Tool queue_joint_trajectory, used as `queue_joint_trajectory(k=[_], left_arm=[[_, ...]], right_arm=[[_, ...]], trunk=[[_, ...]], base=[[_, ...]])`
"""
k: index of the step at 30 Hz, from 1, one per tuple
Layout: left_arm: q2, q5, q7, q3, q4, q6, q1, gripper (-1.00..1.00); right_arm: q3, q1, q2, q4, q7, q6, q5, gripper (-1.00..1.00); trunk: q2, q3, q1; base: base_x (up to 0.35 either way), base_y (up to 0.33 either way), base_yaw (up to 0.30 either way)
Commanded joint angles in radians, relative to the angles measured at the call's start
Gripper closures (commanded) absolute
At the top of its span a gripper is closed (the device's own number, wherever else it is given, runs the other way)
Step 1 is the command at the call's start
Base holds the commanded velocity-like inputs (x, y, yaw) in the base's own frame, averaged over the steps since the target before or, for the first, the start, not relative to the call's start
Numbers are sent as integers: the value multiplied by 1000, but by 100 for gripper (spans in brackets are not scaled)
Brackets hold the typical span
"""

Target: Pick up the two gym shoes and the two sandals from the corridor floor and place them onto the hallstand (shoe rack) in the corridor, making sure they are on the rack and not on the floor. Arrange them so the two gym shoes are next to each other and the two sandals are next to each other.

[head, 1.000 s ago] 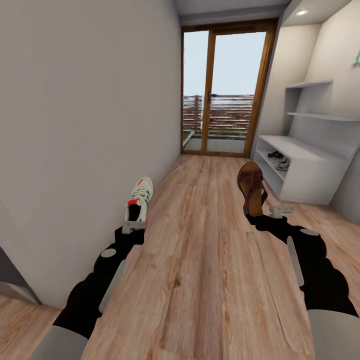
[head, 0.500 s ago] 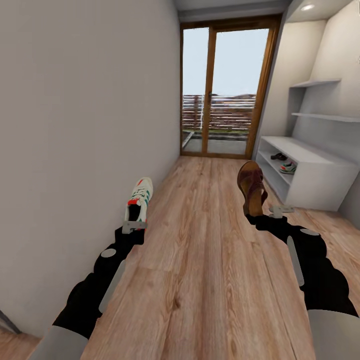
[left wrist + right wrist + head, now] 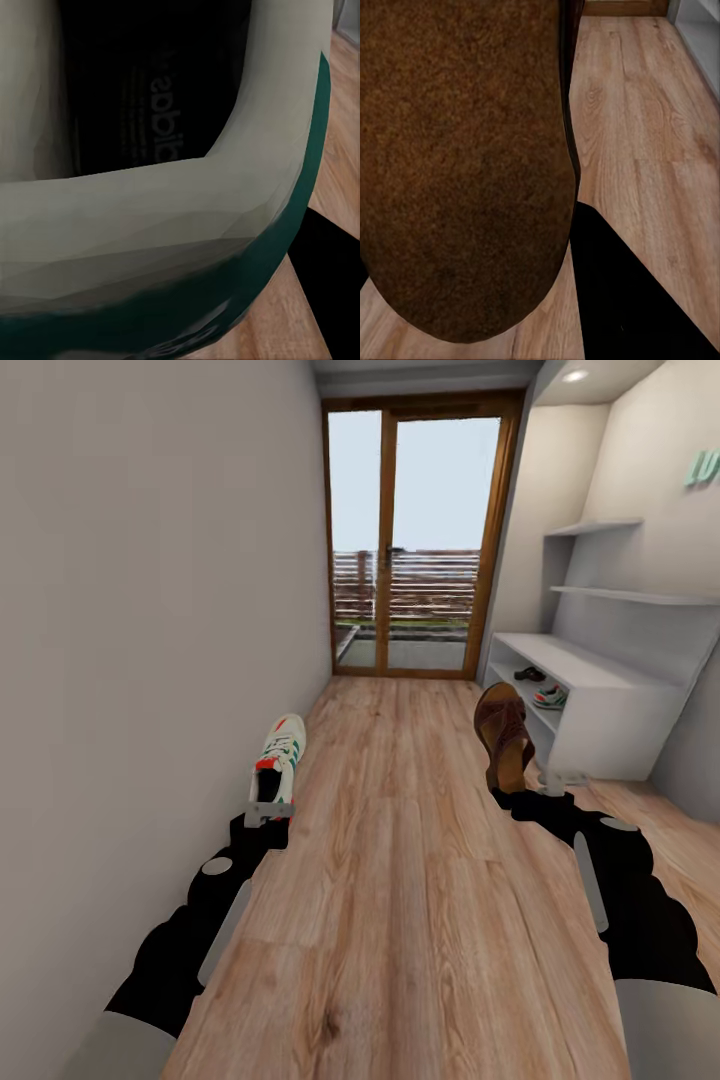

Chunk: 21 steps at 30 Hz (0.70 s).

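Note:
My left gripper (image 3: 268, 812) is shut on the heel of a white gym shoe (image 3: 281, 755) with green stripes and red accents, held above the corridor floor (image 3: 400, 890) near the left wall. The left wrist view shows that gym shoe (image 3: 180, 225) very close, with its dark inside. My right gripper (image 3: 532, 792) is shut on a brown sandal (image 3: 503, 732), held up on end. In the right wrist view the sandal (image 3: 457, 165) is a broad brown surface. The white hallstand (image 3: 610, 690) stands at the right, with another sandal (image 3: 528, 674) and gym shoe (image 3: 549, 697) in its shelf opening.
A grey wall (image 3: 150, 610) runs close along the left. A wood-framed glass door (image 3: 415, 540) closes the far end of the corridor. Wall shelves (image 3: 620, 595) and teal letters (image 3: 703, 468) sit above the hallstand's bench top.
The whole picture has shifted: the door and hallstand sit further left, so the camera has turned or moved. Both grippers keep their shoes in the same pose.

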Motion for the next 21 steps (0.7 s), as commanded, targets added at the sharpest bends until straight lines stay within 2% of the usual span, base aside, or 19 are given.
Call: queue_joint_trajectory(k=[1, 21], left_arm=[[0, 10, 7, -2, -1, 4, -1, 100], [0, 10, 7, -2, -1, 4, -1, 100]], right_arm=[[-1, -1, 0, -1, 4, 6, 3, 100], [1, -1, 1, -1, 4, 6, 6, 100]], trunk=[[0, -1, 0], [0, 3, 0]], base=[[347, 0, -10], [347, 0, -4]])
